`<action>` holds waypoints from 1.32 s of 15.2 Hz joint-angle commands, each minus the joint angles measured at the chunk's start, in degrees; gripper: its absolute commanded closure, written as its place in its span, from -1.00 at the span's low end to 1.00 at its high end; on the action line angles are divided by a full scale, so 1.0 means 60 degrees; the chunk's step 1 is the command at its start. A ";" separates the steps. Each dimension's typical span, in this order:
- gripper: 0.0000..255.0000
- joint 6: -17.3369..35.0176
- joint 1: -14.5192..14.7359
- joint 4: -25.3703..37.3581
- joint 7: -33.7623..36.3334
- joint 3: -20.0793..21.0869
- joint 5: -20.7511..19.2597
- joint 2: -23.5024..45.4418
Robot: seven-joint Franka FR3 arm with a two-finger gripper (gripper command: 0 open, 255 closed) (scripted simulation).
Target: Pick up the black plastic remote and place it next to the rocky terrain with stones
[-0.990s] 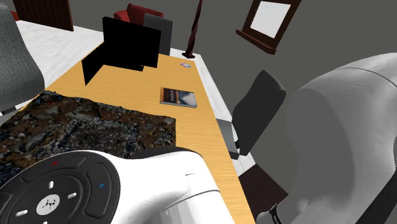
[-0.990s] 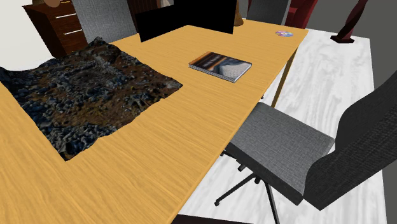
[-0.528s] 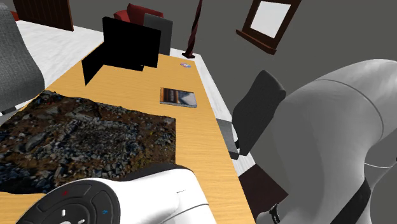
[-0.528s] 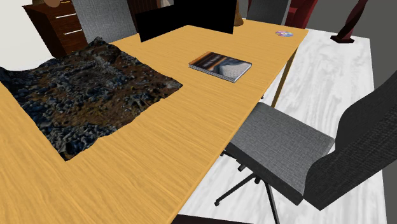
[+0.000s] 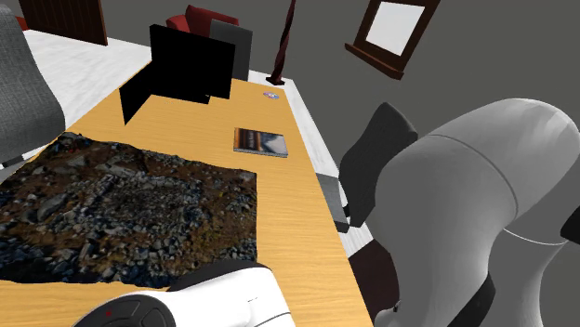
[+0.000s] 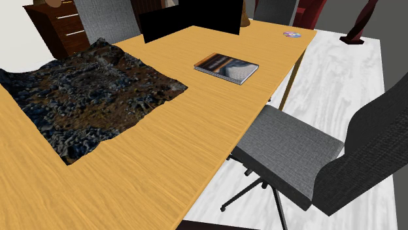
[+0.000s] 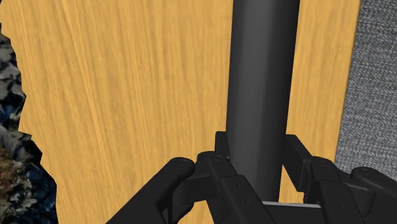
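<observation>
shoulder view: a rugged slab of rocky terrain (image 5: 121, 200), brown and grey with small stones, lies on the smooth wood-grain counter (image 5: 279, 195), with a thin book (image 5: 260, 141) beyond it. second exterior view: a chair (image 6: 288, 147) with a grey woven seat stands at the counter's edge. wrist view: the jaws are clamped on the remote (image 7: 261, 83), a long, smooth, dark grey bar, over bare wood near the terrain's ragged edge.

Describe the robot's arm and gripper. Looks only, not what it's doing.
The arm is built of bulky, rounded, glossy white shells with dark bands at the joints. One white link ends in a dark round cap bearing a small red mark. The gripper is all black, and its two fingers are blocky and angular.
</observation>
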 commanded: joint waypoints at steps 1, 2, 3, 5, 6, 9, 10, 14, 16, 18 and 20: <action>1.00 0.0082 0.0015 -0.0041 0.0037 -0.0014 -0.0039 0.0051; 1.00 0.0082 0.0016 -0.0040 0.0037 -0.0014 -0.0039 0.0052; 1.00 0.0081 0.0016 -0.0040 0.0037 -0.0014 -0.0039 0.0052; 1.00 0.0081 0.0016 -0.0040 0.0037 -0.0014 -0.0039 0.0052; 1.00 0.0081 0.0016 -0.0040 0.0037 -0.0014 -0.0039 0.0052; -1.00 0.0078 0.0016 -0.0035 0.0036 -0.0014 -0.0039 0.0053; -1.00 0.0079 0.0016 -0.0035 0.0036 -0.0015 -0.0039 0.0054; -1.00 -0.0175 -0.0011 0.0067 -0.0047 0.0047 0.0092 -0.0123; -1.00 -0.0702 -0.0052 0.0321 -0.0201 0.0152 0.0333 -0.0444; -1.00 -0.0915 -0.0062 0.0437 -0.0257 0.0185 0.0420 -0.0559; -1.00 -0.0915 -0.0062 0.0437 -0.0258 0.0185 0.0420 -0.0560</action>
